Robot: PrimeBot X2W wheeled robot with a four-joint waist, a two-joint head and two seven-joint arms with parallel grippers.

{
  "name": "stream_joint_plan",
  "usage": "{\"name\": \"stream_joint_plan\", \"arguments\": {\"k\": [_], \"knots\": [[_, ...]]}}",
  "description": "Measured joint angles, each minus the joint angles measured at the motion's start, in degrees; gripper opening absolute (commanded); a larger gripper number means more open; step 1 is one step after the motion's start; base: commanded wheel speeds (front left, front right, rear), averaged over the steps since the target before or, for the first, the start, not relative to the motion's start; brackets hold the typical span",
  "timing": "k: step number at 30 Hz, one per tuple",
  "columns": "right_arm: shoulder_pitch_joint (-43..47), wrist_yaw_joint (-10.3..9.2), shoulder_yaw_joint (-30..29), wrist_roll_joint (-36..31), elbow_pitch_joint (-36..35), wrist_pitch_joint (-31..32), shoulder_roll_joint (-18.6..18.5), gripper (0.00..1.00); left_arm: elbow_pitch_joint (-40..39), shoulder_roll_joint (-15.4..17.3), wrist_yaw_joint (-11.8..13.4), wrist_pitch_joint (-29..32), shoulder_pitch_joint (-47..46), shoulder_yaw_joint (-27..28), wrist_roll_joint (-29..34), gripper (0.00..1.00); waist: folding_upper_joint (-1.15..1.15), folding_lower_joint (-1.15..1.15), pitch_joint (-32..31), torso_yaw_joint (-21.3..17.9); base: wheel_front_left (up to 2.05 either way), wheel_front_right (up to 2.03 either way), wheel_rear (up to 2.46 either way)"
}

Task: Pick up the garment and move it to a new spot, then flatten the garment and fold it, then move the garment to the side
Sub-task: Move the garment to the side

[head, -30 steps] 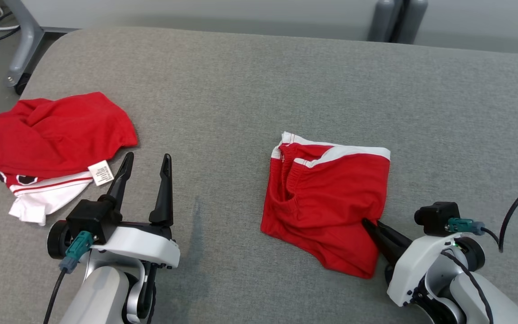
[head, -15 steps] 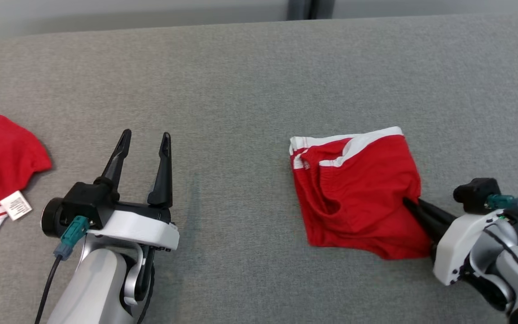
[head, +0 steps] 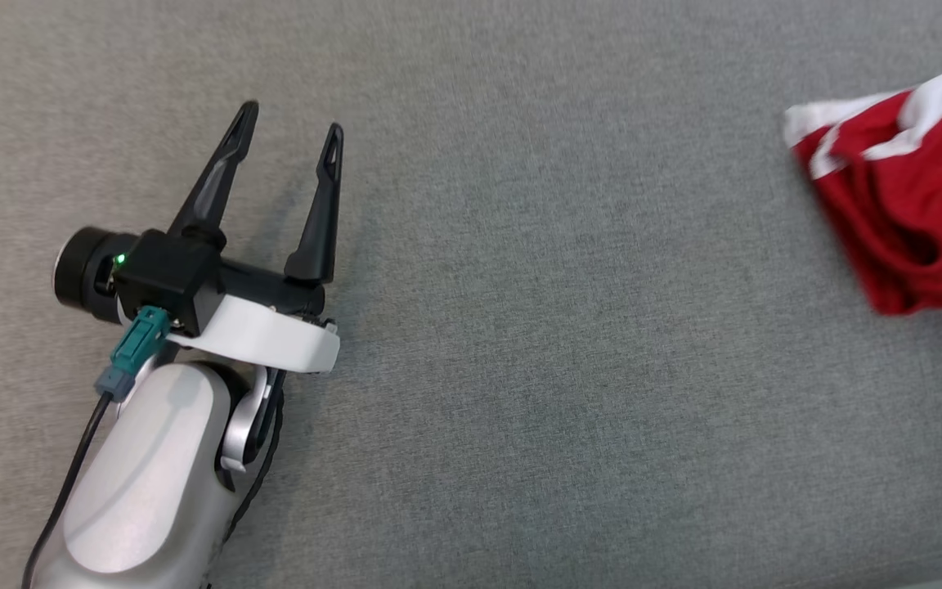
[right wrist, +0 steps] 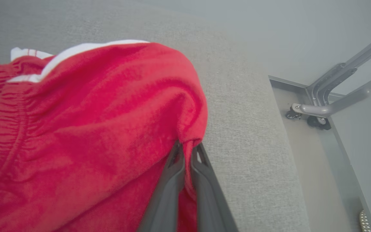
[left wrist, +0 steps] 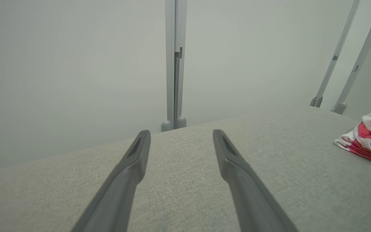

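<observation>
Red shorts [head: 921,204] with white trim are lying bunched on the grey fabric-covered surface [head: 561,327]. Beyond the surface edge nearest the shorts, a castered metal frame [right wrist: 320,109] is standing on the floor. Well to the left of the shorts, the left claw [head: 291,123] is hovering low over the surface, released, its fingers spreading wide and pointing forward. The right claw [right wrist: 188,148] is reaching in under the shorts and clenching a fold of their red fabric, which is draping over its fingertips.
</observation>
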Motion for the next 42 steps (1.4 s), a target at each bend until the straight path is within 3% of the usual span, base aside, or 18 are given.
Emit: {"name": "stream_joint_plan", "arguments": {"k": [5, 13, 14, 15, 16, 17, 18, 30, 35, 42], "knots": [[-3.19, 0.0, -1.45, 1.07, 5.05, -1.16, -3.01, 0.0, -2.57, 0.29, -0.16, 1.04, -2.28, -1.16, 1.16, 1.0, 0.0, 0.0, 3.46, -0.95, 0.0, 0.0, 0.0], [-6.39, 0.0, -0.78, 2.71, 10.32, -2.26, -2.75, 0.0, -4.9, 1.05, -0.03, 2.48, -3.72, -1.93, 1.98, 1.0, 0.0, 0.0, 5.53, -1.42, 0.0, 0.0, 0.0], [-6.56, 0.0, -0.43, 2.91, 10.69, -2.31, -2.52, 0.04, -5.01, 1.1, -0.01, 2.5, -3.74, -2.0, 2.02, 1.0, 0.0, 0.0, 5.67, -1.48, 0.0, 0.0, 0.0], [-6.76, 0.0, -0.3, 3.18, 11.06, -2.68, -2.19, 0.15, -5.09, 1.15, 0.05, 2.6, -3.73, -2.12, 2.03, 1.0, 0.0, 0.0, 5.8, -1.55, 0.0, 0.0, 0.0], [-7.07, 0.0, -0.21, 3.53, 11.52, -2.98, -1.99, 0.45, -5.22, 1.16, 0.25, 2.83, -3.73, -2.2, 2.05, 1.0, 0.0, 0.0, 5.9, -1.65, 0.0, 0.0, 0.0], [-7.5, 0.0, -0.14, 3.58, 12.09, -3.37, -1.85, 0.84, -5.28, 1.22, 0.26, 2.83, -3.73, -2.22, 2.09, 1.0, 0.0, 0.0, 5.98, -1.76, 0.0, 0.0, 0.0], [-7.75, 0.0, -0.16, 3.69, 12.41, -3.85, -1.71, 1.0, -5.27, 1.33, 0.26, 2.83, -3.72, -2.2, 2.09, 1.0, 0.0, 0.0, 6.01, -1.87, 0.0, 0.0, 0.0], [-6.56, 0.0, -3.22, 6.3, 12.16, -8.08, 3.79, 1.0, -3.19, 1.16, 1.19, 1.87, -1.1, -1.98, 0.65, 1.0, 0.0, 0.0, 2.02, -2.32, 0.0, 0.0, 0.0], [-2.21, 0.0, -11.65, 3.98, 5.88, -8.34, 7.45, 1.0, -1.93, 0.98, 2.22, 0.97, 2.03, -1.19, -0.7, 1.0, 0.0, 0.0, -1.84, -2.05, 0.0, 0.0, 0.0], [9.0, 0.0, -22.51, -4.87, -5.78, -8.48, 16.48, 1.0, -1.52, 0.91, 4.15, 0.07, 7.39, 0.69, -2.99, 1.0, 0.0, 0.0, -7.02, -0.96, 0.0, 0.0, 0.0]]}}
